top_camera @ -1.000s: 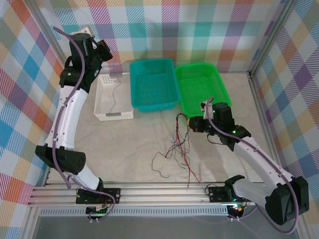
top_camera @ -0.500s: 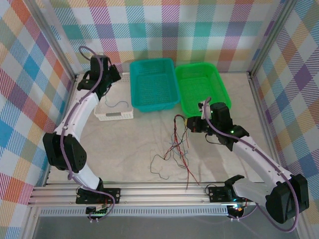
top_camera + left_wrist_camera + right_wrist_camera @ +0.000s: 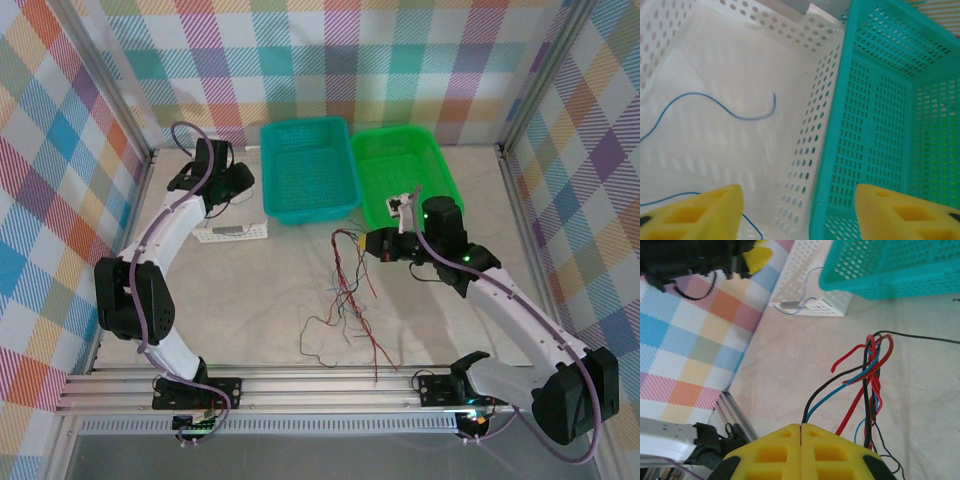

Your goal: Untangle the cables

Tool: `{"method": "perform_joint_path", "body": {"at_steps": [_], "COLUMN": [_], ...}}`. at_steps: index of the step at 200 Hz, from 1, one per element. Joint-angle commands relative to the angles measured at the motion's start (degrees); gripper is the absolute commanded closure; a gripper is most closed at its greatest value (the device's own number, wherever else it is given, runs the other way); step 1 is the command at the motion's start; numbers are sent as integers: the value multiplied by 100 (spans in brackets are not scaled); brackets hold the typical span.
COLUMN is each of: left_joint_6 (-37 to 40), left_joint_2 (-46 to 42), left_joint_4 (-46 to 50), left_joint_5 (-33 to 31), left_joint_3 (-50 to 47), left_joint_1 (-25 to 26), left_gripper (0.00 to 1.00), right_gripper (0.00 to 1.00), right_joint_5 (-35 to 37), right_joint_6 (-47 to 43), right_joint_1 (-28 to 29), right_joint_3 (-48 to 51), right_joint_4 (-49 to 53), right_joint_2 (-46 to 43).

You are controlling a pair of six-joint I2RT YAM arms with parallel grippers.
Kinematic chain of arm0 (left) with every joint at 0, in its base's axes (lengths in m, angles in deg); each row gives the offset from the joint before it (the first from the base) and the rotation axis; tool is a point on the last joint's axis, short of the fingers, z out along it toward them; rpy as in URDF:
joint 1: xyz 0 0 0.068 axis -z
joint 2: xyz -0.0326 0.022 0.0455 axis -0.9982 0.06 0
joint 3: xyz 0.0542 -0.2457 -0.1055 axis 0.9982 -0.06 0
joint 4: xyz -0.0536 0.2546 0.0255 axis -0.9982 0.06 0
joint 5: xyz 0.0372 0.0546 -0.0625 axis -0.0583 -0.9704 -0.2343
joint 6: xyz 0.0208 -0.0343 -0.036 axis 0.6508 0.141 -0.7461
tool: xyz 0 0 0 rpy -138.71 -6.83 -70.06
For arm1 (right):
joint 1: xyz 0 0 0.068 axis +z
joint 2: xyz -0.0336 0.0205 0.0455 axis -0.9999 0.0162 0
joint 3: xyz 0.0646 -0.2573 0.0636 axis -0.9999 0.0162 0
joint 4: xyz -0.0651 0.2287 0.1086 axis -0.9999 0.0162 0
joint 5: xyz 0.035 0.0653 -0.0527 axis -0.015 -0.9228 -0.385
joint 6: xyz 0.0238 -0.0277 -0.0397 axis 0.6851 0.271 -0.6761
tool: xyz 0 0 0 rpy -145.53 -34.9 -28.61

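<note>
The cables (image 3: 350,290) form a loose tangle of red, black and blue wires on the table, rising to my right gripper (image 3: 372,243). In the right wrist view that gripper (image 3: 800,426) is shut on a black and a blue wire, with the rest of the cables (image 3: 871,371) hanging beside them. My left gripper (image 3: 235,185) hovers over the white basket (image 3: 215,237). In the left wrist view the left gripper (image 3: 800,215) is open with nothing between its yellow fingers (image 3: 705,215). A thin blue wire (image 3: 740,116) lies loose on the basket floor below it.
A teal basket (image 3: 300,212) stands right of the white one, its rim (image 3: 840,125) touching the white wall (image 3: 812,130). A green basket (image 3: 400,133) stands behind my right arm. Checkered walls close the sides and the rear, and a metal rail (image 3: 300,385) runs along the front.
My left arm has come down and forward over the white basket and its gripper has opened; the thin wire now lies loose inside. The right gripper has shifted slightly left, lifting the bundle.
</note>
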Motion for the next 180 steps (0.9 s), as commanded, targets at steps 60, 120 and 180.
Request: {"method": "perform_joint_path", "body": {"at_steps": [60,120,180], "left_joint_6": [-654,-1450,-1522], "left_joint_2": [-933,-2584,-2469], "left_joint_4": [1030,524,-25], "left_joint_5": [558,484,-33], "left_joint_3": [-395,-2749,-3481], "left_joint_1": [-65,95,167], "left_gripper": [35,34,33], "right_gripper": [100,100,100], "right_joint_5": [-699,-548,-634], "right_joint_6": [70,-63,30], "right_joint_1": [41,42,42], "right_joint_3": [-358,-316,-133], "right_joint_4": [-129,37,-182], "right_joint_2": [-87,-204,-215]}}
